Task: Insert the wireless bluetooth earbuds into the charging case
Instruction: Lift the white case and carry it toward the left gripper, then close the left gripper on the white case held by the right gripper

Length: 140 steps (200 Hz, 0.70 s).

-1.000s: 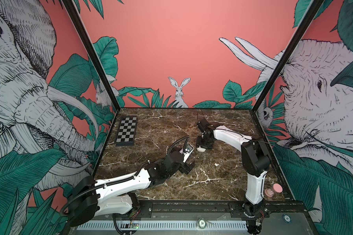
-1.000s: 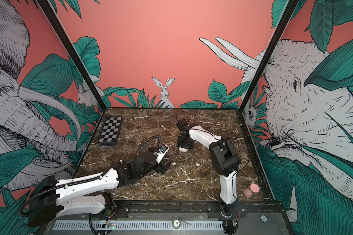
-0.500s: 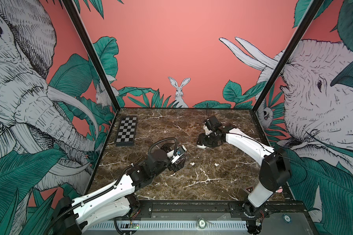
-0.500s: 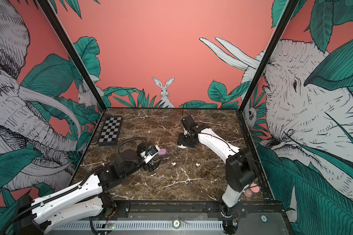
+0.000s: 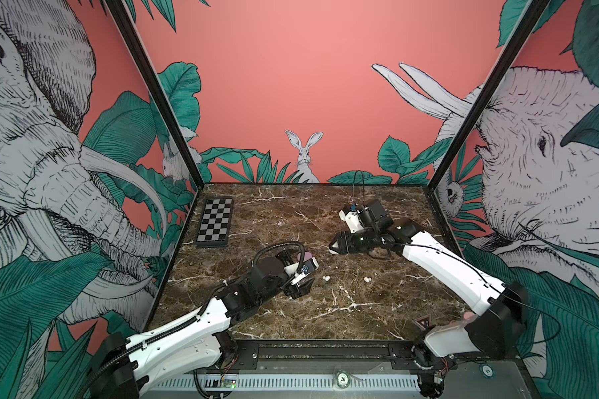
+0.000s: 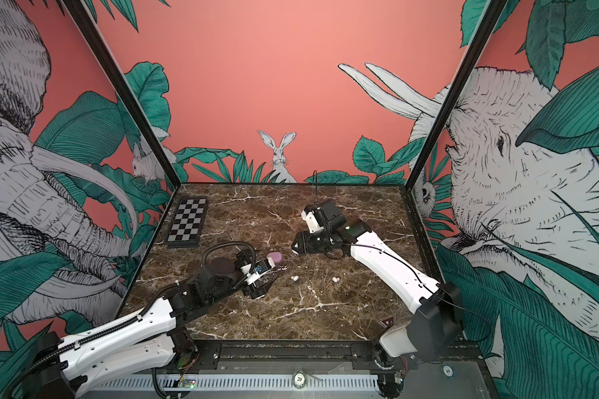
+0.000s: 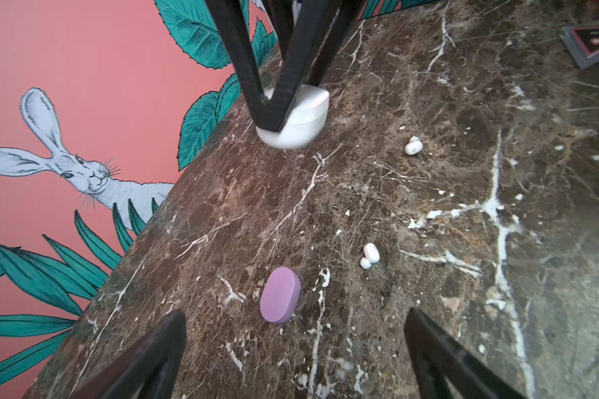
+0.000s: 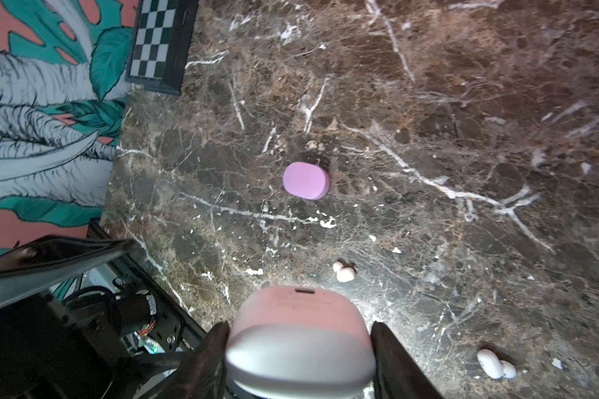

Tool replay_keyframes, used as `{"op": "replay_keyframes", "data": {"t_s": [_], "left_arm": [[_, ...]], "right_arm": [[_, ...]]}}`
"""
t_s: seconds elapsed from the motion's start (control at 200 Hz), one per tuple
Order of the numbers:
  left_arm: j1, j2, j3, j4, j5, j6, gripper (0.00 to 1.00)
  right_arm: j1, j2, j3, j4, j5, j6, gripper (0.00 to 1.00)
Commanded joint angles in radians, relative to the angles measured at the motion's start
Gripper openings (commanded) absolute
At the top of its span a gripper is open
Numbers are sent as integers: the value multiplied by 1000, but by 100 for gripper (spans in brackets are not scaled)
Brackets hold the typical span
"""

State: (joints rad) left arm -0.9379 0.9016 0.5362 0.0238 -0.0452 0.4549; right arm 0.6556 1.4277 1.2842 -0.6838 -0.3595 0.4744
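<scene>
Brown veined marble surface in both top views: the left hand spread wide, empty, its wrist half hiding a matte lilac pill-shaped case. The right hand pinches a glossy white case, mostly covered. Left wrist view: a rounded white earbud lies just beside the lilac case, a second earbud nearer the white one. Right wrist view: the white case's faint print is too blurred to read.

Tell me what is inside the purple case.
Its inside is hidden: the purple case lies shut on the marble table. Two white earbuds lie outside it, on the marble.
</scene>
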Motion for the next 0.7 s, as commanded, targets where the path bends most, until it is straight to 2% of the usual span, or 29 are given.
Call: {"op": "replay_keyframes", "data": {"t_s": [0.0, 0.285, 0.695], "left_arm": [[5, -6, -9, 39, 66, 14, 98], [5, -13, -18, 33, 171, 7, 97], [5, 1, -15, 55, 156, -1, 93]], "right_arm": [[39, -13, -8, 31, -49, -54, 0], [121, -46, -36, 83, -109, -94, 0], [177, -52, -53, 118, -177, -124, 0]]}}
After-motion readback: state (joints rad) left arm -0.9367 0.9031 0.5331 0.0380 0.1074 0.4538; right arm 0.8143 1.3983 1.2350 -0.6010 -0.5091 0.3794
